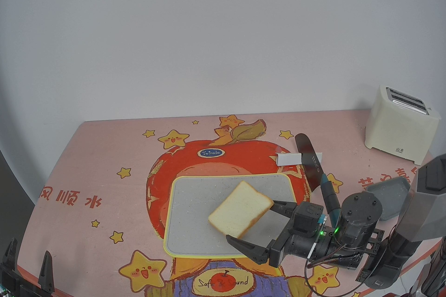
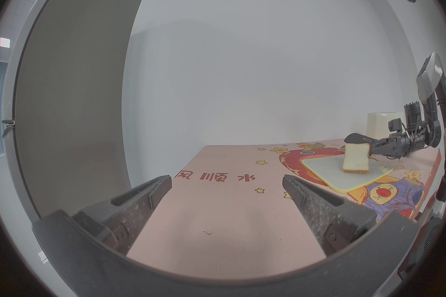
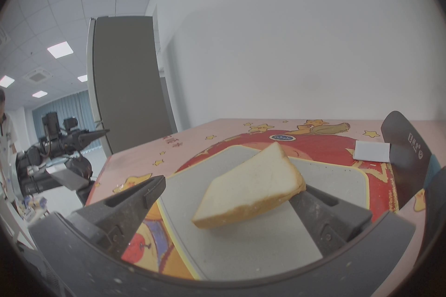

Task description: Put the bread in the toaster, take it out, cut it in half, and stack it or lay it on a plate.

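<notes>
A slice of white bread [image 1: 240, 209] stands tilted on the grey, yellow-rimmed cutting board [image 1: 195, 214], one edge raised. My right gripper [image 1: 251, 222] is low at the board's right side, open, its fingers on either side of the slice. In the right wrist view the bread [image 3: 248, 186] leans on one finger [image 3: 325, 214], while the other finger [image 3: 134, 200] stands apart from it. The cream toaster [image 1: 402, 124] sits at the table's far right. A black-bladed knife [image 1: 312, 163] is propped up right of the board. My left gripper [image 1: 28, 265] is open at the table's near left corner.
A grey plate [image 1: 390, 193] lies right of the knife, partly behind my right arm. A small white card [image 1: 289, 158] rests beside the knife blade. The left half of the pink table [image 1: 93, 172] is bare. A wall stands behind the table.
</notes>
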Controlling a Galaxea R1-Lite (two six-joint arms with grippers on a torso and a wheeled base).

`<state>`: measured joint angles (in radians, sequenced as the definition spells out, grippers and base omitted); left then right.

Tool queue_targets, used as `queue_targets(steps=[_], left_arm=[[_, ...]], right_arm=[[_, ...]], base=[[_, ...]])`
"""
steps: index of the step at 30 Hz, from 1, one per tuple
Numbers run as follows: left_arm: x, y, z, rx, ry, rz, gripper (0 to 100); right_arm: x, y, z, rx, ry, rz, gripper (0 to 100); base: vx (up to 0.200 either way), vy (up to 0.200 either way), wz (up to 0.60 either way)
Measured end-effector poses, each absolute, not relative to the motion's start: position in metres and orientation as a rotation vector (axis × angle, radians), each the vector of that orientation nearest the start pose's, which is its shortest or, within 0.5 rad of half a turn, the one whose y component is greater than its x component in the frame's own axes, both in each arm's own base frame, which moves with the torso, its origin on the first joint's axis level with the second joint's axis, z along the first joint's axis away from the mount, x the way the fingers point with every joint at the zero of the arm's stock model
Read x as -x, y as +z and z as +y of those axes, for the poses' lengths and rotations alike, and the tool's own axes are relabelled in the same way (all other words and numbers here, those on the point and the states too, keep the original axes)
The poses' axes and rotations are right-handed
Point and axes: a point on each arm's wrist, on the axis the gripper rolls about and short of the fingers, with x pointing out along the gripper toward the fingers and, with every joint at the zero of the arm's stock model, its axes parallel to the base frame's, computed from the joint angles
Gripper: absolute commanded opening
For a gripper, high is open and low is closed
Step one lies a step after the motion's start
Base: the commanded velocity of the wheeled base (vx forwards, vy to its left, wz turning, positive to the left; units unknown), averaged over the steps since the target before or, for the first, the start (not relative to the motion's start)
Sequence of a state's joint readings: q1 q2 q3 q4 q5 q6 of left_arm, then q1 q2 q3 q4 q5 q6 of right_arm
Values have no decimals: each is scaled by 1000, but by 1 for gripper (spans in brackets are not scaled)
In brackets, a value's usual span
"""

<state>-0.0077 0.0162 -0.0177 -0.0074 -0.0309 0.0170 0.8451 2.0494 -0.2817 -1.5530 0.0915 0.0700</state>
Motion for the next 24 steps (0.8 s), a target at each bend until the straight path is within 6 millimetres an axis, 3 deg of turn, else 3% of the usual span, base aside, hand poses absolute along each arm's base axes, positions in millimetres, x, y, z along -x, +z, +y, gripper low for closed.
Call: queue_targets(steps=[14,24], left_arm=[[23,82,0,-17,-39,-9,100],[23,82,-1,-17,-38,-9,100]], right_arm=[[-169,63,200,24,917,254,100],[-175,72,208,-157,883,312,100]], base=[[0,0,0],[0,0,0]])
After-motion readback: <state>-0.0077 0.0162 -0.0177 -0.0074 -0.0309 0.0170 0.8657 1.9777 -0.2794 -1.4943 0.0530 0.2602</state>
